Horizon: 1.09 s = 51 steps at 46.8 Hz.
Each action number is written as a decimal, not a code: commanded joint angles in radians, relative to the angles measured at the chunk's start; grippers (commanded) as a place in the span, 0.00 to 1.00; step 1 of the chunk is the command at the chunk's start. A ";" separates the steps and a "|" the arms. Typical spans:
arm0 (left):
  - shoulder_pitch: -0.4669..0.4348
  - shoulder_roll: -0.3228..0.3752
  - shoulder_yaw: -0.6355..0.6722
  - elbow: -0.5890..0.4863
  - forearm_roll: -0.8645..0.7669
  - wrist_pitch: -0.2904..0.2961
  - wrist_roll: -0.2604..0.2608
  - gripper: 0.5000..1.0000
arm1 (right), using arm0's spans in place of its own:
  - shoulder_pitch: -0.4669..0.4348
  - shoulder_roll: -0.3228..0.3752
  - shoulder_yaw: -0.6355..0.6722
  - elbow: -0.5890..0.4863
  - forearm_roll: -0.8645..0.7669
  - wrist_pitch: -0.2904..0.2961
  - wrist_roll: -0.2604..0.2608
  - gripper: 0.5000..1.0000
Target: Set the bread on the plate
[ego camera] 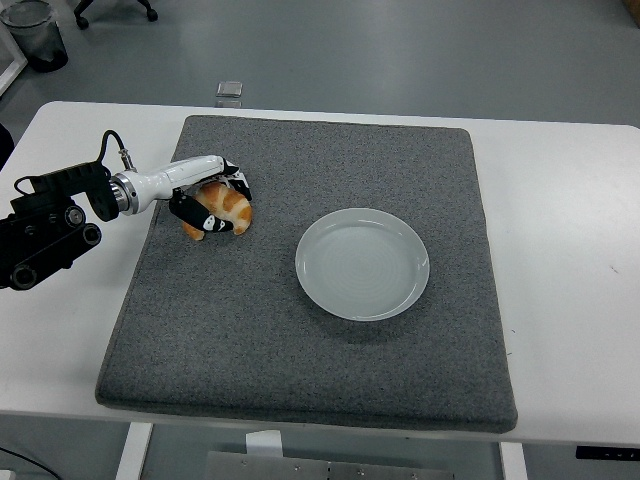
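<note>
A golden croissant (229, 210) lies on the grey mat (310, 330) at its upper left. My left hand (218, 200) comes in from the left edge and its fingers (204, 221) are curled around the croissant, thumb side in front and the others over the top. The pale round plate (363, 264) sits on the middle of the mat, a hand's width to the right of the bread, with nothing on it. The right arm does not show.
The mat covers most of the white table (570, 230). A small clear box (230, 92) stands at the table's far edge. Beyond the table, a black bin (35, 32) stands on the floor at the top left.
</note>
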 commanded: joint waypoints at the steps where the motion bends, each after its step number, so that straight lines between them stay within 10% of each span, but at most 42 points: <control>1: -0.002 0.003 0.000 0.001 0.000 -0.003 -0.007 0.00 | 0.000 0.000 0.000 0.000 0.000 0.000 0.000 0.88; 28: -0.042 0.019 0.005 0.000 -0.001 -0.015 -0.011 0.00 | 0.000 0.000 0.000 0.000 0.000 0.000 0.000 0.88; 51: -0.267 0.123 0.008 -0.005 -0.001 -0.019 -0.013 0.00 | 0.000 0.000 0.000 0.000 0.000 0.000 0.000 0.88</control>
